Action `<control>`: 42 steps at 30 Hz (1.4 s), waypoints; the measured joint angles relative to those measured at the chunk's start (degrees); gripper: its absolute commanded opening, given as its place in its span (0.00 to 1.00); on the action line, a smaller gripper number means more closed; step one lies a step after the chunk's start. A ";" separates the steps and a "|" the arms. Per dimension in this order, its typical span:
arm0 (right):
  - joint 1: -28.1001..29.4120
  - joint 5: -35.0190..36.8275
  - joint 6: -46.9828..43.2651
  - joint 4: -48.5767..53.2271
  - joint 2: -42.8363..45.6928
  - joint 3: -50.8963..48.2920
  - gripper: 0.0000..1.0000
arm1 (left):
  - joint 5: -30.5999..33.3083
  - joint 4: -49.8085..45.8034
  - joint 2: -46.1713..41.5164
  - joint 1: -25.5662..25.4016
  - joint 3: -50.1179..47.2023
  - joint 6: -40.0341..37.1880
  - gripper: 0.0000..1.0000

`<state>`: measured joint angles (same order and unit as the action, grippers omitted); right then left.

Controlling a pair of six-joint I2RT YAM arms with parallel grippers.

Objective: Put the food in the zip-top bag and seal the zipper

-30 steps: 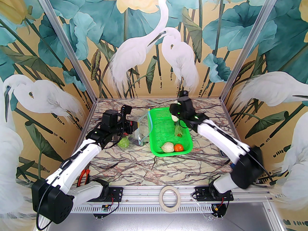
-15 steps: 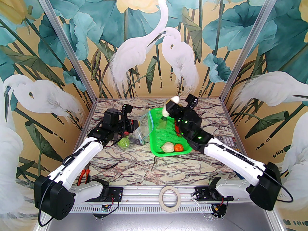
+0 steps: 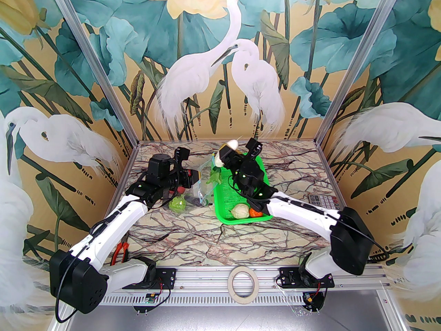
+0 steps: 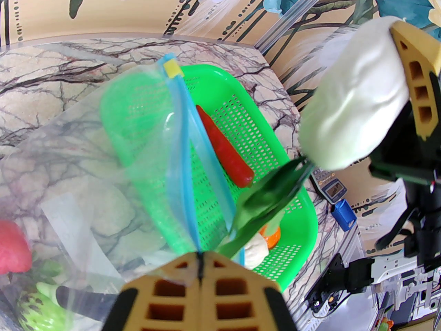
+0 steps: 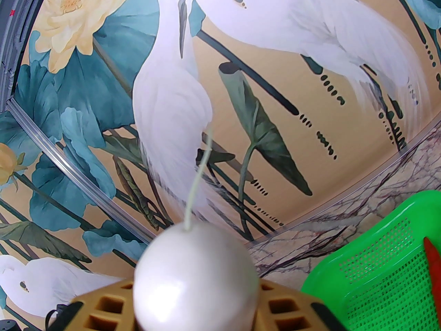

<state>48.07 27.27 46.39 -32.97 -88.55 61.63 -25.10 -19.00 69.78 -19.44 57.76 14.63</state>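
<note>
My right gripper (image 3: 225, 154) is shut on the white gourd (image 3: 230, 146), held in the air over the far left rim of the green basket (image 3: 241, 219). The gourd's green leaves (image 3: 213, 178) hang beside the bag's mouth. My left gripper (image 4: 200, 271) is shut on the mouth edge of the clear zip-top bag (image 3: 204, 188) and holds it up. The light-blue zipper (image 4: 184, 140) runs away from my fingers to a yellow tab (image 4: 171, 68). Through the plastic show a red tomato (image 4: 10, 247), a green piece (image 4: 38, 309) and a dark eggplant (image 4: 79, 298). A red chili (image 4: 224, 150), pale cabbage (image 3: 240, 211) and orange (image 3: 255, 213) lie in the basket.
A green toy (image 3: 177, 203) lies by the bag's near end. Pliers (image 3: 119, 252) lie beside the left arm's base, a tape roll (image 3: 243, 283) sits on the front rail and a calculator (image 3: 322, 200) lies right of the basket. Walls close the table's back and sides.
My right arm has lifted the white gourd out of the basket and swung it left toward the bag's mouth. The left gripper has stayed on the bag's edge.
</note>
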 measured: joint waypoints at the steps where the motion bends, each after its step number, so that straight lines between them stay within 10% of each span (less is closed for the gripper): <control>1: 0.09 0.00 -0.02 -0.26 -0.28 0.26 0.26 | -0.17 0.07 0.39 0.00 0.17 0.02 0.00; 42: 3.69 -6.67 4.42 19.85 -9.60 7.26 0.25 | -0.37 2.95 0.39 0.24 2.51 1.27 0.00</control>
<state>51.77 20.60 50.81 -13.13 -98.15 68.88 -25.47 -16.05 70.17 -19.20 60.27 15.90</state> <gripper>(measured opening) 0.420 0.055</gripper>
